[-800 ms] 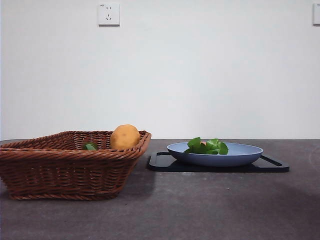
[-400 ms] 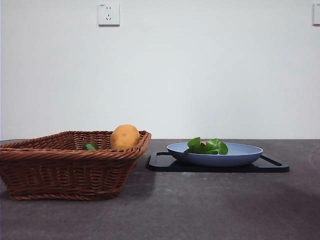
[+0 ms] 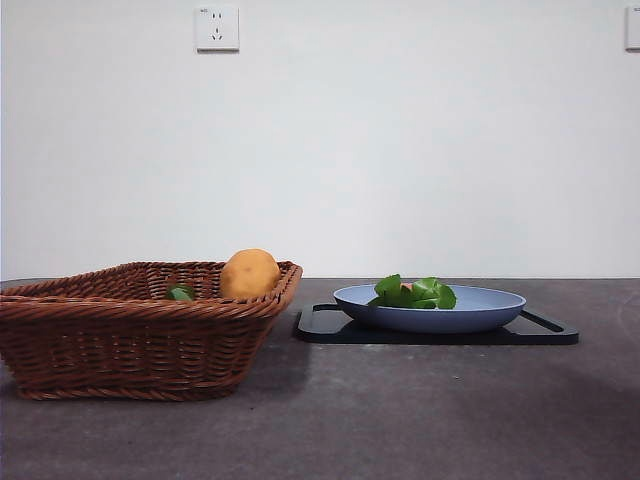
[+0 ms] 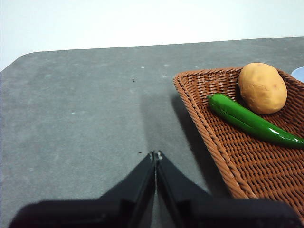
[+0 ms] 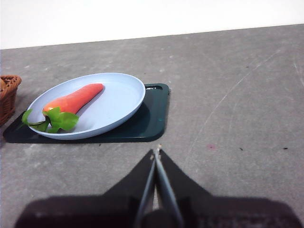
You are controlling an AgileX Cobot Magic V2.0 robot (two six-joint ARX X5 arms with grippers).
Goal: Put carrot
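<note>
The carrot [image 5: 72,100], orange with bright green leaves, lies in the pale blue plate [image 5: 121,102]. In the front view only its green leaves [image 3: 415,292] and a bit of orange show above the plate's rim [image 3: 480,310]. My right gripper [image 5: 156,153] is shut and empty, hovering over bare table apart from the plate. Beside the wicker basket [image 4: 213,142], my left gripper [image 4: 155,156] is shut and holds nothing. Neither arm shows in the front view.
The plate rests on a dark tray [image 3: 545,330] [image 5: 154,114]. The basket [image 3: 130,340] holds a round yellow-orange potato [image 3: 250,273] [image 4: 262,87] and a green pepper [image 4: 247,119]. A wall stands behind the table.
</note>
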